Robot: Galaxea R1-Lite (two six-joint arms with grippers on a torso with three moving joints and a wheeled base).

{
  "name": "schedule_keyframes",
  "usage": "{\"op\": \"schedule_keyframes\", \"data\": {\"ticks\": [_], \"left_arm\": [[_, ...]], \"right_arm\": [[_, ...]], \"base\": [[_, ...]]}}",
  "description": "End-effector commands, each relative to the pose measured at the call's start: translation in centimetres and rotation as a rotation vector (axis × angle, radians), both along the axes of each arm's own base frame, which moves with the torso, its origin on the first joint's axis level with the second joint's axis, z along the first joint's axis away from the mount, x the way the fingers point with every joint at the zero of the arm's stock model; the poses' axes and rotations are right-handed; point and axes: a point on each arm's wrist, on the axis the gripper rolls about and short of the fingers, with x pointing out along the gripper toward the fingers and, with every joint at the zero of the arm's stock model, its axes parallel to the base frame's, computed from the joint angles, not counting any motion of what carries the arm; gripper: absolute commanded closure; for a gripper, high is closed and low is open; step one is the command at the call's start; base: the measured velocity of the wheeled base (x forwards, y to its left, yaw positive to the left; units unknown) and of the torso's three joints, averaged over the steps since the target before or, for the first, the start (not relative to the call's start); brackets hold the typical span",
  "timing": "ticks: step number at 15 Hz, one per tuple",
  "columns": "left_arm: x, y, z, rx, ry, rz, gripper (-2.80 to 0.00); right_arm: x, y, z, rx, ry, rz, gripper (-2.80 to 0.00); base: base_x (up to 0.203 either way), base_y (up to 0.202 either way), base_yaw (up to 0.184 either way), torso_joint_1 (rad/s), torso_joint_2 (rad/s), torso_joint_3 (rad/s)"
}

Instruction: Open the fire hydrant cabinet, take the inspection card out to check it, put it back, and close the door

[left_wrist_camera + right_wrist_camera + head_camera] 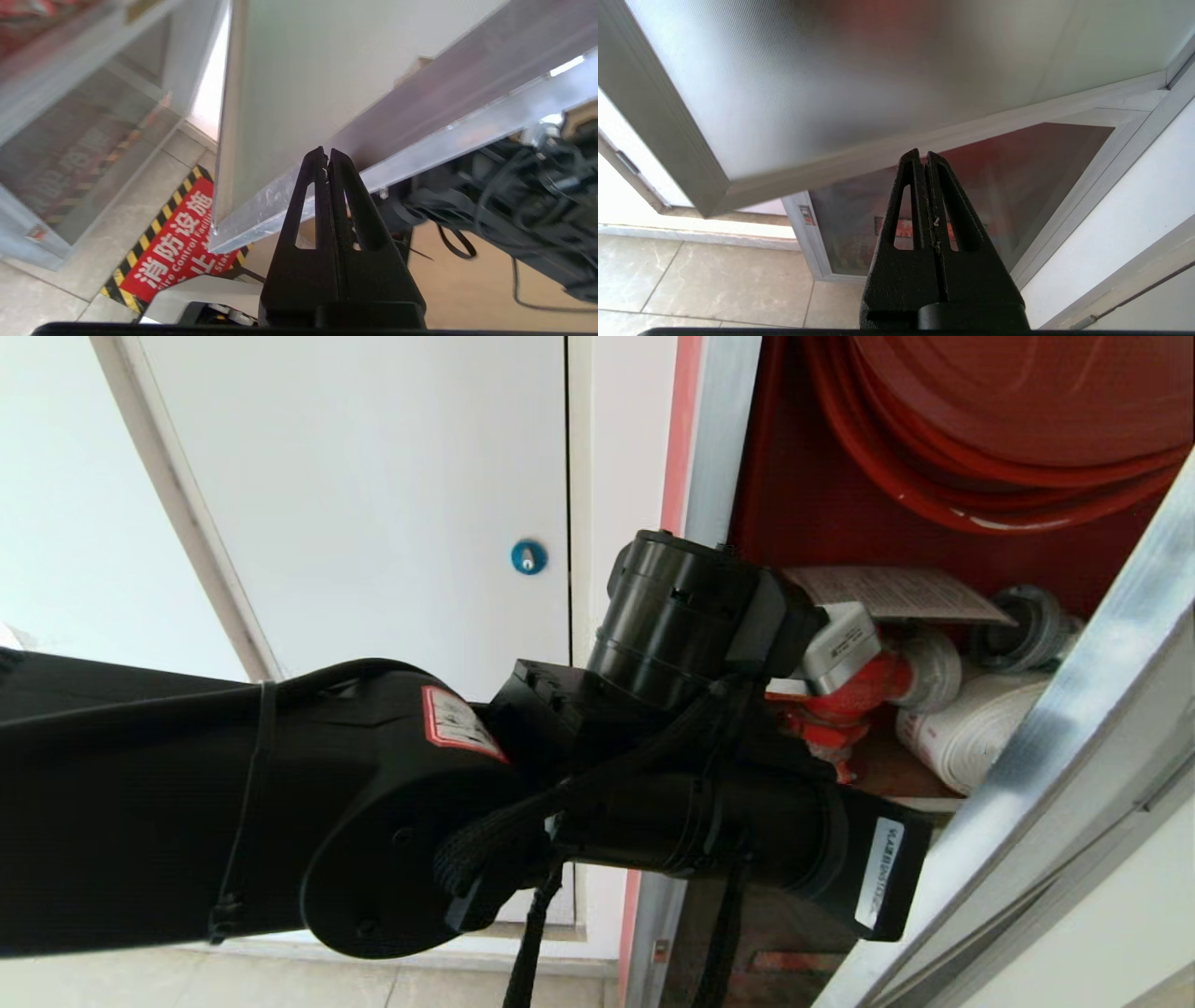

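Nearest, left hand (327,161) pinched together, empty, tips beside the silver edge of the open door (373,177). Right hand (924,161) likewise closed, parked low. Beyond, inside the fire hydrant cabinet (794,495), inspection card (896,593) lying flat above the red valve (840,700), long axis sideways, nearer the left arm.

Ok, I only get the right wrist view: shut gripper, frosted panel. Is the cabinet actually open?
Observer: Yes. Head view shows the fire hydrant cabinet open, red hose reel visible inside.
Operator: And the card?
Observer: The inspection card lies inside above the red valve, not held.
Operator: Left gripper?
Observer: Left wrist view: left gripper shut, empty, pointing at the silver frame of the door.
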Motion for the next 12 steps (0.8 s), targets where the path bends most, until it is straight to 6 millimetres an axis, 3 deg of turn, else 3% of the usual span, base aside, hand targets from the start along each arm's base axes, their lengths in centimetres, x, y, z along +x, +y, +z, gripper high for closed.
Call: {"op": "schedule_keyframes", "data": {"ticks": [1, 7, 12], "left_arm": [[-0.7, -0.2, 0.1, -0.004, 0.000, -0.021, 0.00], [-3.8, -1.9, -0.4, 0.011, 0.010, -0.113, 0.00], [-4.8, -2.6, -1.2, 0.031, 0.009, -0.148, 0.00]], "right_arm": [[0.0, 0.0, 0.0, 0.000, -0.001, 0.001, 0.00], [0.0, 0.0, 0.0, 0.000, -0.001, 0.001, 0.00], [0.0, 0.0, 0.0, 0.000, -0.001, 0.001, 0.00]], "base": [[0.000, 0.000, 0.000, 0.000, 0.00, 0.000], [0.000, 0.000, 0.000, 0.000, 0.00, 0.000], [0.000, 0.000, 0.000, 0.000, 0.00, 0.000]]}}
